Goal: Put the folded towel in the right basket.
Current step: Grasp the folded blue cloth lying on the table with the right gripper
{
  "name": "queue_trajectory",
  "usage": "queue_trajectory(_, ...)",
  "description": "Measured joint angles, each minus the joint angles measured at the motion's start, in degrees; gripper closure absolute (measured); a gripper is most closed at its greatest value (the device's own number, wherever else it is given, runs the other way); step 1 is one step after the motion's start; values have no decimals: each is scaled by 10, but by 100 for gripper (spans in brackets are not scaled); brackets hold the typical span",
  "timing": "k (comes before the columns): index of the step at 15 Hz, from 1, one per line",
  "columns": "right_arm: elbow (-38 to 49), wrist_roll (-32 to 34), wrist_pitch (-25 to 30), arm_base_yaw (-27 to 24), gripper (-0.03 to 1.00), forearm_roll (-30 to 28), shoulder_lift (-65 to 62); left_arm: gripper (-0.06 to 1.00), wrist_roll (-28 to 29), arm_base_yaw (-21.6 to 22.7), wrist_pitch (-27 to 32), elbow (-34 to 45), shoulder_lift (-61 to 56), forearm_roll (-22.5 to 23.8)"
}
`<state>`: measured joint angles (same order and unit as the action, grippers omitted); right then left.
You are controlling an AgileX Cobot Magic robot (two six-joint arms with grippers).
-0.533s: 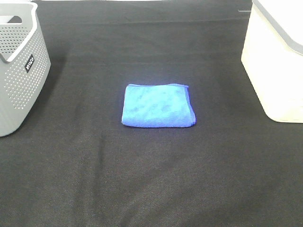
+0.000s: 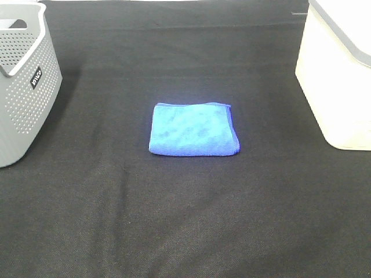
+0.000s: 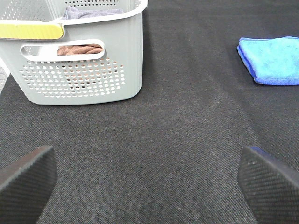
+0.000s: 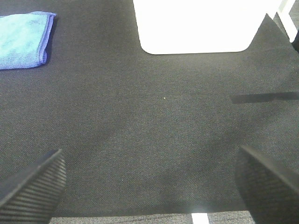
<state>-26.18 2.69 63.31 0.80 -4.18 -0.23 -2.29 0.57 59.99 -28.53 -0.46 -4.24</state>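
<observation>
A folded blue towel (image 2: 193,129) lies flat on the black table in the middle of the exterior high view. It also shows in the left wrist view (image 3: 273,59) and the right wrist view (image 4: 24,39). The white right basket (image 2: 339,72) stands at the right edge; its wall shows in the right wrist view (image 4: 201,25). Neither gripper shows in the exterior high view. My left gripper (image 3: 147,179) is open and empty, over the table, well short of the towel. My right gripper (image 4: 152,182) is open and empty, near the table's front edge.
A grey perforated basket (image 2: 23,81) stands at the left edge; in the left wrist view (image 3: 79,56) it holds brown and grey cloths. A strip of dark tape (image 4: 264,97) lies on the table near the right basket.
</observation>
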Motion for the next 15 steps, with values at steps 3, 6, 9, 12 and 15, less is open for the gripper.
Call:
queue_trajectory(3,0,0,0,0,2,0,0,-3,0,0,0,0,0,0)
queue_trajectory(6,0,0,0,0,2,0,0,-3,0,0,0,0,0,0)
queue_trajectory(9,0,0,0,0,2,0,0,-3,0,0,0,0,0,0)
queue_trajectory(12,0,0,0,0,2,0,0,-3,0,0,0,0,0,0)
queue_trajectory(15,0,0,0,0,2,0,0,-3,0,0,0,0,0,0)
